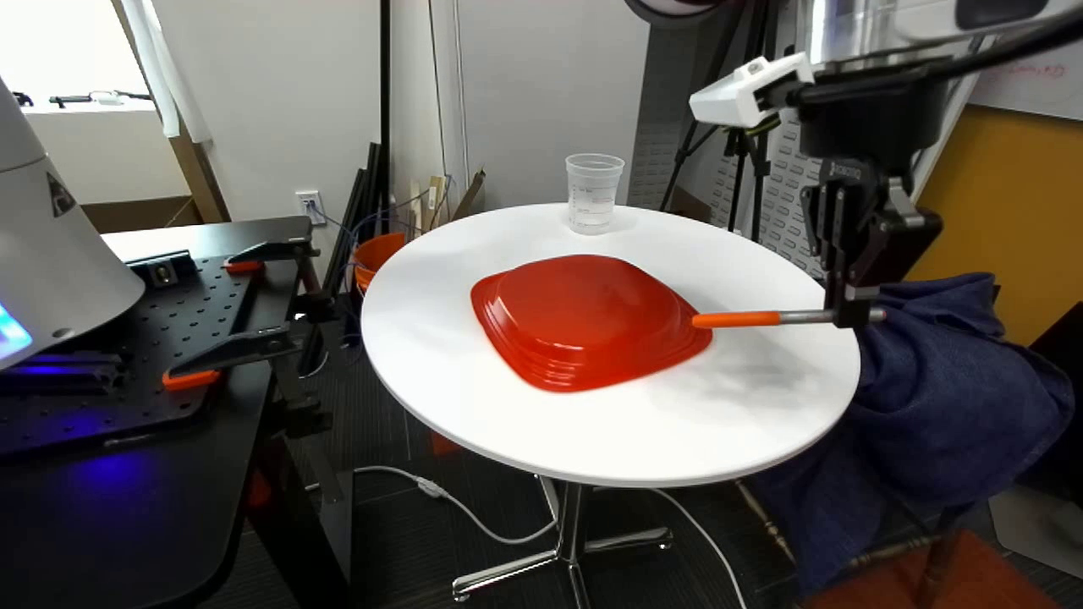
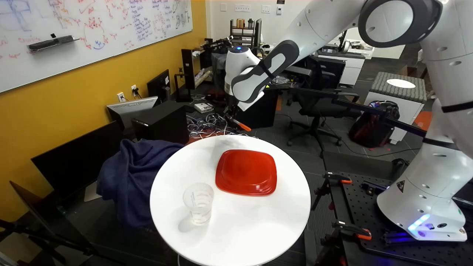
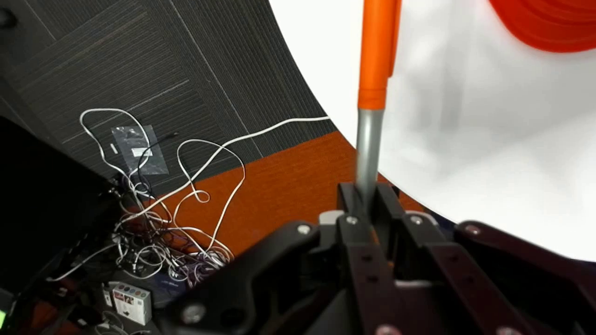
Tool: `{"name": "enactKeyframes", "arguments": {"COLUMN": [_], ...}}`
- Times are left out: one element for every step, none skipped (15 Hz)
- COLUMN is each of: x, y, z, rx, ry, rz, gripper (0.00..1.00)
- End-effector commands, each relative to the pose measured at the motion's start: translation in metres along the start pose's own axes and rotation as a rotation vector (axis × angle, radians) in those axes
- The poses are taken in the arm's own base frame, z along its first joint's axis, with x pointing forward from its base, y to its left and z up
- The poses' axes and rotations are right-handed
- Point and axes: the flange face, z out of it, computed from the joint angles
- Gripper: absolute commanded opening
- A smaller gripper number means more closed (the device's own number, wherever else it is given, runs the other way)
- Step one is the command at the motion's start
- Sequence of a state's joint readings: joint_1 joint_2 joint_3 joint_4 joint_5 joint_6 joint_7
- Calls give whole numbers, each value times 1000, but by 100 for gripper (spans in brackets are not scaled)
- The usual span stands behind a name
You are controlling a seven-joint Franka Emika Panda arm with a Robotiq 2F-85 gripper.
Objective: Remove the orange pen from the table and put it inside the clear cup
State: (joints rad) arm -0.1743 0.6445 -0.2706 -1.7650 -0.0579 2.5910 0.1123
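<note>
Plainly, hand (image 3: 366, 197) clamped on orange pen (image 1: 788, 317), clear cup (image 1: 594, 194) seen only in both exterior views.

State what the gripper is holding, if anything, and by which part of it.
The gripper holds the orange pen by its grey section, close to the end opposite the orange part.

Bright table (image 1: 508, 423), soft shadows (image 2: 187, 224), glinting plate (image 1: 584, 309)
</note>
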Motion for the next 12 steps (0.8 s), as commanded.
{"name": "enactKeyframes", "arguments": {"x": [8, 10, 12, 15, 17, 20, 22, 24, 26, 28, 28, 29], "y": [-16, -22, -28, -34, -40, -47, -55, -63, -71, -79, -90, -99], "z": [-27, -32, -38, -43, -48, -53, -58, -63, -67, -70, -75, -78], "rx": [-42, -51, -62, -67, -76, -84, -90, -97, -102, -110, -116, -123], "ry": [50, 62, 79, 93, 110, 127, 145, 161, 175, 189, 201, 213], "rz": [-37, -55, -72, -92, -106, -121, -137, -154, -173, -184, -205, -219], "gripper": [3, 3, 3, 3, 3, 3, 3, 3, 3, 3, 3, 3]}}
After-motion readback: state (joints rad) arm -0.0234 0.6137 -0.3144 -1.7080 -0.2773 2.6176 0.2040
